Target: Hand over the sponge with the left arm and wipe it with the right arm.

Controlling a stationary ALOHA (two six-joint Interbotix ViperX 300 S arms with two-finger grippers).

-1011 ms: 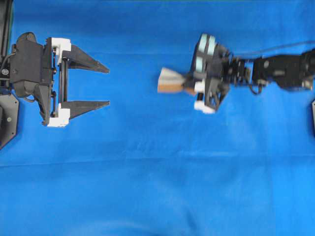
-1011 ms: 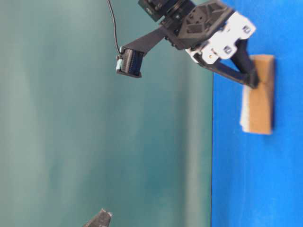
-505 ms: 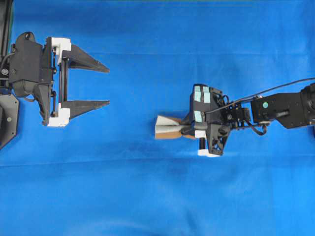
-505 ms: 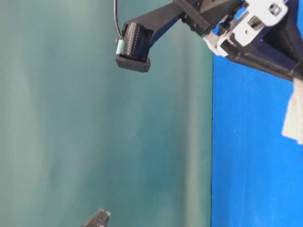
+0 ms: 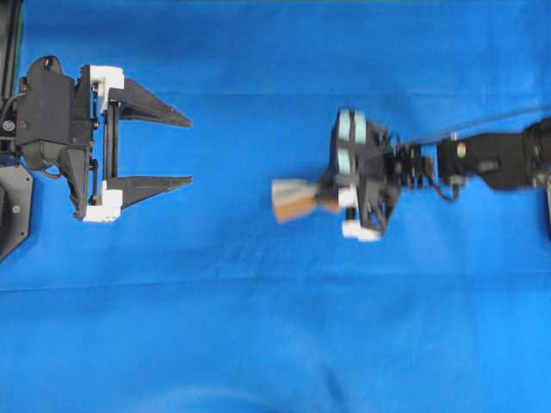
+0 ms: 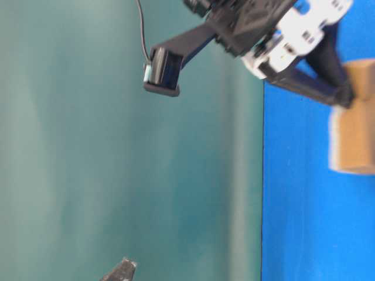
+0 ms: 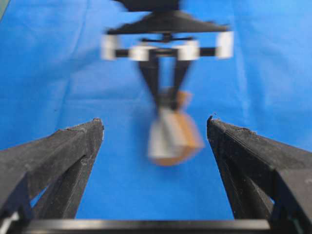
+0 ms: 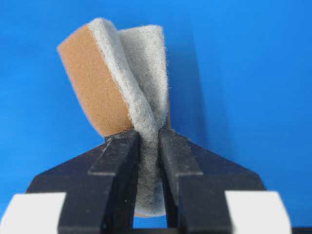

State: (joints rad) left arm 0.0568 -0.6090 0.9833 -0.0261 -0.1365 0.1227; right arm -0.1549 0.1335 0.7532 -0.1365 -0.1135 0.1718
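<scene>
The sponge (image 5: 295, 199), grey scouring face over orange foam, is pinched at one end and squeezed thin in my right gripper (image 5: 325, 200), which is shut on it. In the right wrist view the sponge (image 8: 117, 73) fans out past the right gripper (image 8: 148, 139) over the blue cloth. It looks blurred with motion in the overhead view and the table-level view, where the sponge (image 6: 354, 134) hangs off the right gripper (image 6: 344, 99) against the cloth. My left gripper (image 5: 189, 151) stands wide open and empty at the far left. From its wrist camera, the sponge (image 7: 173, 139) shows beyond the open left gripper (image 7: 153, 124).
A blue cloth (image 5: 258, 344) covers the whole table. The left arm's base (image 5: 13, 206) sits at the left edge. A teal wall (image 6: 88, 146) fills the left of the table-level view, with one left fingertip (image 6: 121, 270) poking in at the bottom.
The right gripper carried the sponge toward the near edge of the cloth, then back part of the way. The left arm stayed still and open.
</scene>
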